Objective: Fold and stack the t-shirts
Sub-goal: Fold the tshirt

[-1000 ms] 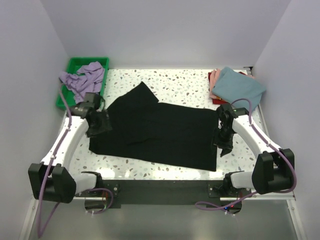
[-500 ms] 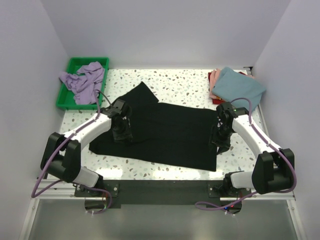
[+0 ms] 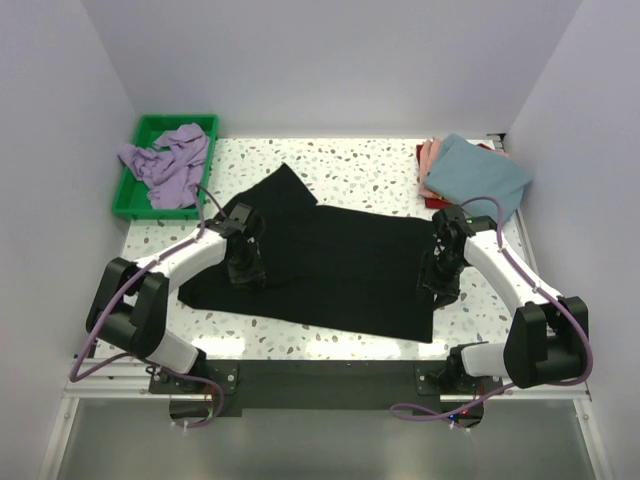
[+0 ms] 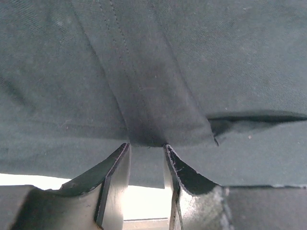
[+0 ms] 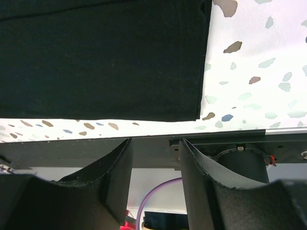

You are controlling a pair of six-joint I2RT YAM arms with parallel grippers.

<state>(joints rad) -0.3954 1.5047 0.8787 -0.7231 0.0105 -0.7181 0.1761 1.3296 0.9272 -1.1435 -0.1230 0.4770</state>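
The large black t-shirt (image 3: 330,265) lies spread flat across the table. My left gripper (image 3: 246,266) is low over its left part; in the left wrist view the gripper (image 4: 146,146) is open, with a stitched fold of black cloth (image 4: 144,96) running up to the fingertips. My right gripper (image 3: 440,280) hovers over the shirt's right edge and is open and empty (image 5: 154,141), with the shirt's corner (image 5: 187,105) just ahead. The lavender t-shirt (image 3: 168,160) is crumpled in the green tray. The teal-blue t-shirt (image 3: 478,175) lies on the pink (image 3: 428,152) and dark red (image 3: 420,150) ones.
The green plastic tray (image 3: 150,122) stands at the back left. The folded pile sits at the back right corner. Pale walls close in on three sides. The table's near edge and the black mounting rail (image 5: 144,143) lie just below the right gripper.
My left arm has swung right, from the shirt's left edge to over its left part. My right gripper has shifted slightly inward at the right edge.
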